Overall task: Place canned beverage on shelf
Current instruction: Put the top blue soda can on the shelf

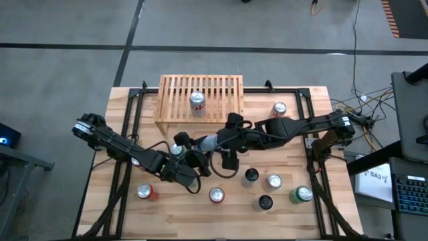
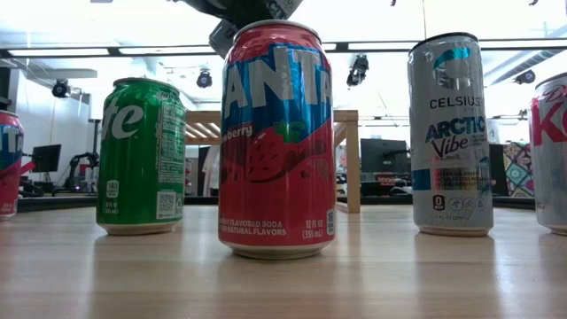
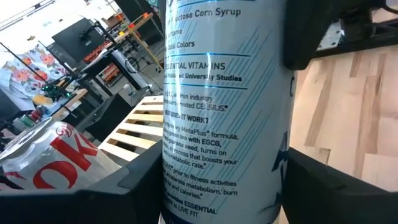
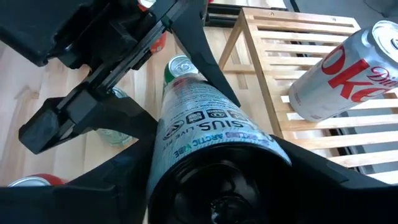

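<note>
A slim silver Celsius can (image 4: 205, 130) is clasped between both grippers, left gripper (image 3: 211, 186) and right gripper (image 4: 211, 180), just before the slatted light-wood shelf (image 1: 200, 90).

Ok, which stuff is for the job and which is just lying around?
For the job: held silver can, between the left gripper and right gripper; shelf.
Lying around: red can, green can, cola can already on the shelf.

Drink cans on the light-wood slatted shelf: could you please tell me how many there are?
1: a silver-and-red drink can stands upright near the middle of the light-wood slatted shelf. From above, none looks hidden.
</note>
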`<action>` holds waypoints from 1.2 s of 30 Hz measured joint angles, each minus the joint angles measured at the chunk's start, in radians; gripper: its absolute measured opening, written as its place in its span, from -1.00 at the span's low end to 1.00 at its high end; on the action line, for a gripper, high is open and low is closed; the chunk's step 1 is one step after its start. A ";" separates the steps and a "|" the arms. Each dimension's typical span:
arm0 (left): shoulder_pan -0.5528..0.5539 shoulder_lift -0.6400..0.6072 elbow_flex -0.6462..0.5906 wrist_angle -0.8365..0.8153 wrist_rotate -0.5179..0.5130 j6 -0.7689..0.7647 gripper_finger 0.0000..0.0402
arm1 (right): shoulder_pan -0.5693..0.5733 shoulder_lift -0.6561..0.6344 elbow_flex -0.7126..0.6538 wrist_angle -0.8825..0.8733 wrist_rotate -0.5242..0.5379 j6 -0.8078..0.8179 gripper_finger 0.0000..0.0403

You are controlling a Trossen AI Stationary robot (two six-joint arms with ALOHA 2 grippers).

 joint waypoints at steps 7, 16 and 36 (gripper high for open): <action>-0.005 -0.005 -0.058 0.028 0.021 -0.011 0.13 | 0.000 -0.021 0.001 0.077 0.005 -0.022 0.75; -0.056 -0.098 -0.138 0.149 0.012 0.061 0.13 | 0.000 -0.125 0.001 0.150 0.000 -0.155 0.77; -0.043 -0.593 -0.595 0.839 0.551 0.424 0.13 | 0.011 -0.169 -0.492 1.004 -0.098 -0.270 0.78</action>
